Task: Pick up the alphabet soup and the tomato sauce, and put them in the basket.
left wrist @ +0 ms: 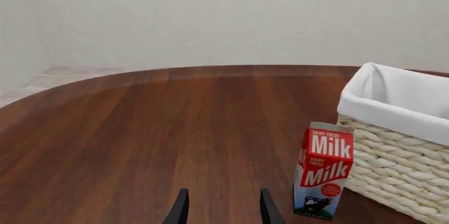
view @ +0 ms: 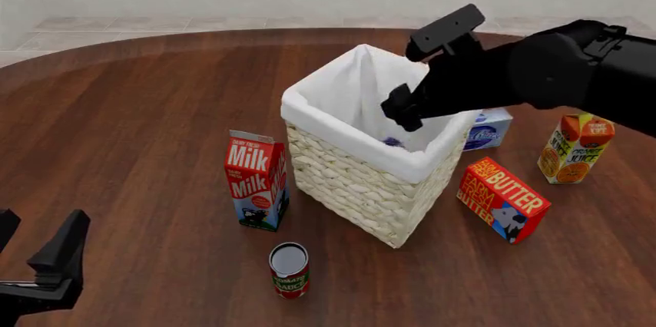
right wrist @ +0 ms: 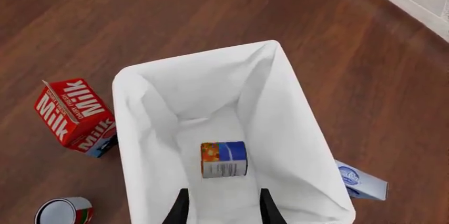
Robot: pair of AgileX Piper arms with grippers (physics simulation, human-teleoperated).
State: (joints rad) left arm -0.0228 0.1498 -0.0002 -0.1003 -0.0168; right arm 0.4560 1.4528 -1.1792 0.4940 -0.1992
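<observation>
The alphabet soup [right wrist: 224, 159] lies on its side on the white lining at the bottom of the basket [right wrist: 126, 113]; in the front view only a blue sliver of it [view: 392, 141] shows over the rim. My right gripper [right wrist: 223, 209] hangs open and empty above the basket [view: 354, 181], apart from that can. The tomato sauce [view: 289, 269] stands upright on the table in front of the basket, also caught in the right wrist view [right wrist: 64, 211]. My left gripper [view: 36, 241] is open and empty at the near left, far from both cans, its fingers [left wrist: 179, 211] spread.
A milk carton [view: 256, 181] stands just left of the basket and behind the tomato sauce. A butter box [view: 502, 199], an orange juice carton [view: 574, 148] and a blue-white box [view: 488, 129] sit right of the basket. Bare wood lies to the left.
</observation>
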